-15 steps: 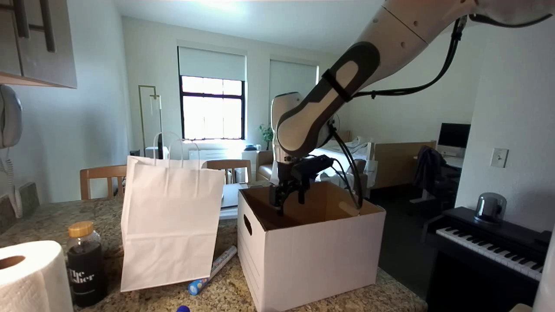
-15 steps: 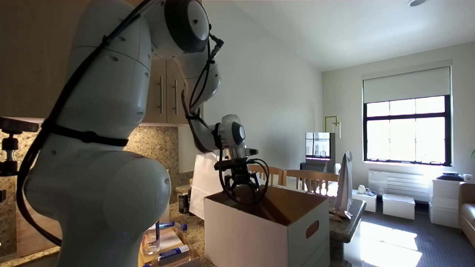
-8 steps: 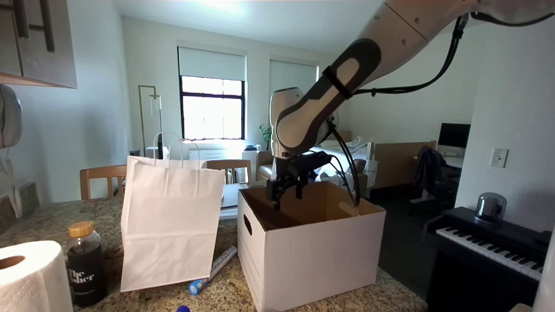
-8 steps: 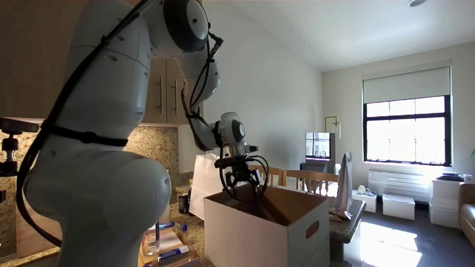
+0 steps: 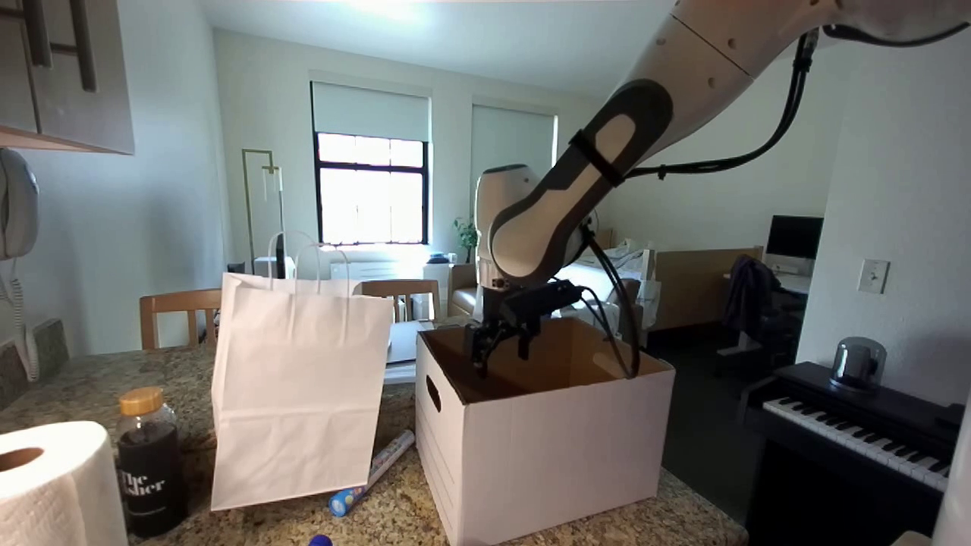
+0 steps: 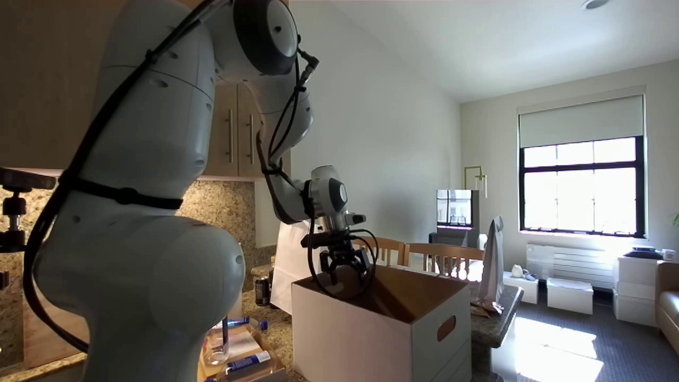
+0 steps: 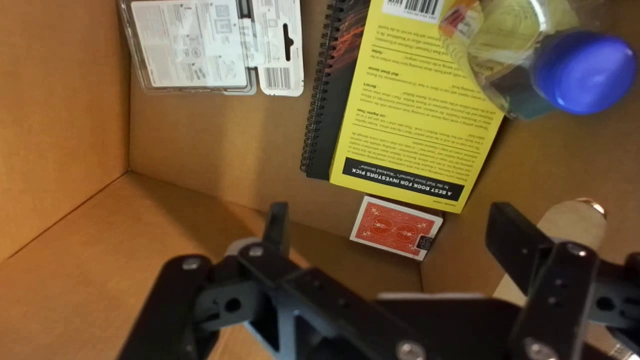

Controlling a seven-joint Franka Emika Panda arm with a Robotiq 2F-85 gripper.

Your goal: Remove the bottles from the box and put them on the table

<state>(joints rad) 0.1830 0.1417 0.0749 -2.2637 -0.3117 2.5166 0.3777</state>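
A clear bottle with a blue cap [image 7: 582, 72] stands out at the upper right of the wrist view, inside the box [image 5: 561, 455]. The white carton rests on the speckled table [image 5: 387, 523]. My gripper [image 7: 390, 217] is open, fingers wide apart and nothing between them; the bottle is off to one side, beyond the right finger. In both exterior views the gripper [image 5: 502, 362] points down into the box's top opening. Outside the box, another clear bottle with a blue label [image 6: 248, 362] lies near the robot's base, with more blue-capped bottles [image 6: 241, 322] beside it.
Inside the box lie a yellow book [image 7: 415, 125], a red card pack [image 7: 395, 227], a spiral notebook [image 7: 322, 150] and a clear package [image 7: 190, 45]. A white paper bag [image 5: 303, 394], a dark jar [image 5: 152, 478] and a tube [image 5: 372, 474] stand or lie beside the box.
The open gripper rose slightly, then sank back into the box's opening, and now stands a little tilted from before. The box and the things outside it have not moved.
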